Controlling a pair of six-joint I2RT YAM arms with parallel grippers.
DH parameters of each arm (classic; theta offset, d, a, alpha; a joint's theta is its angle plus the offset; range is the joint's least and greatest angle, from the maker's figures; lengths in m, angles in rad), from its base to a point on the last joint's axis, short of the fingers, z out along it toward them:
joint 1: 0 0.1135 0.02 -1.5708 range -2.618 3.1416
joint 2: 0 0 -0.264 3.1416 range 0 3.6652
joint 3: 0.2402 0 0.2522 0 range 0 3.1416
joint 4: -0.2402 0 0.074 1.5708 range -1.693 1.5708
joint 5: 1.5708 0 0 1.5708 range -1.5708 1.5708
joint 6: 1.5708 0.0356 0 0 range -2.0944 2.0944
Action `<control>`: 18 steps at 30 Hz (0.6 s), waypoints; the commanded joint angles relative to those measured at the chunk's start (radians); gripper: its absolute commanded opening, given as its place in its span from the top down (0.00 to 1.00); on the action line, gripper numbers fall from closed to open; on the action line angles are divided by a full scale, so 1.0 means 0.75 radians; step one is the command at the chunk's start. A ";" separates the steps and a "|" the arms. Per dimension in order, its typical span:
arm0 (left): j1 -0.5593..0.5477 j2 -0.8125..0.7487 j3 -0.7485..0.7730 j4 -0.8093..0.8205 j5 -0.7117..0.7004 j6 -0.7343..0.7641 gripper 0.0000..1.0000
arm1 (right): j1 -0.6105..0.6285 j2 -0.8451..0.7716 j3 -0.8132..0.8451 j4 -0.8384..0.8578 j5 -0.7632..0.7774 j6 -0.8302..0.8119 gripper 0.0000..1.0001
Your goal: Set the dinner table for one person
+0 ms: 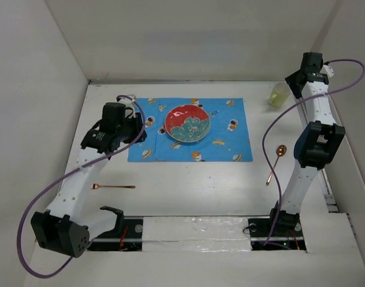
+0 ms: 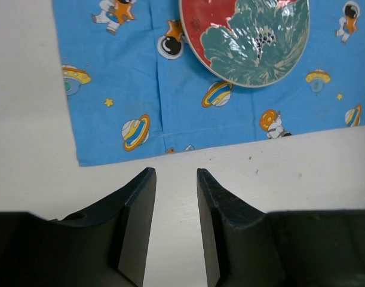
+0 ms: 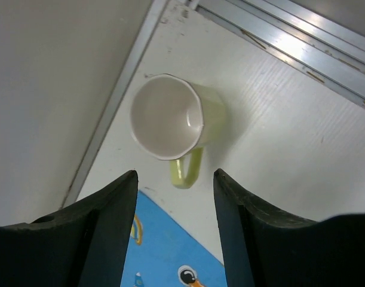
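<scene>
The white dinner table (image 1: 188,185) carries a blue cartoon-print mat (image 1: 230,140) with a red and green plate (image 1: 187,124) on it. A pale green cup (image 1: 279,94) stands upright at the far right, off the mat. A copper spoon (image 1: 276,161) lies right of the mat and a copper fork (image 1: 113,186) lies near the front left. My left gripper (image 2: 176,172) is open with a narrow gap, empty, above the table by the mat's (image 2: 140,78) near-left corner. My right gripper (image 3: 175,174) is open and empty, just short of the cup (image 3: 167,119), whose handle points toward the mat.
White walls (image 1: 45,89) enclose the table on the left, back and right. An aluminium rail (image 3: 290,42) runs along the right side behind the cup. Purple cables (image 1: 272,128) loop from both arms. The arm bases sit on a taped strip (image 1: 194,230) at the near edge.
</scene>
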 commanded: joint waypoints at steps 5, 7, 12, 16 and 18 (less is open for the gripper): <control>-0.088 0.102 0.063 0.119 -0.065 0.038 0.60 | -0.028 0.145 0.219 -0.143 0.048 0.070 0.41; -0.135 0.145 0.057 0.129 -0.081 0.038 0.58 | -0.028 0.172 0.230 -0.141 0.058 0.066 0.41; -0.303 0.239 0.077 0.176 -0.170 0.005 0.54 | -0.028 0.296 0.275 -0.154 0.044 0.062 0.40; -0.303 0.270 0.112 0.197 -0.125 0.009 0.54 | -0.028 0.329 0.311 -0.141 0.022 0.062 0.41; -0.303 0.287 0.120 0.193 -0.106 0.017 0.54 | -0.028 0.360 0.346 -0.160 0.003 0.062 0.42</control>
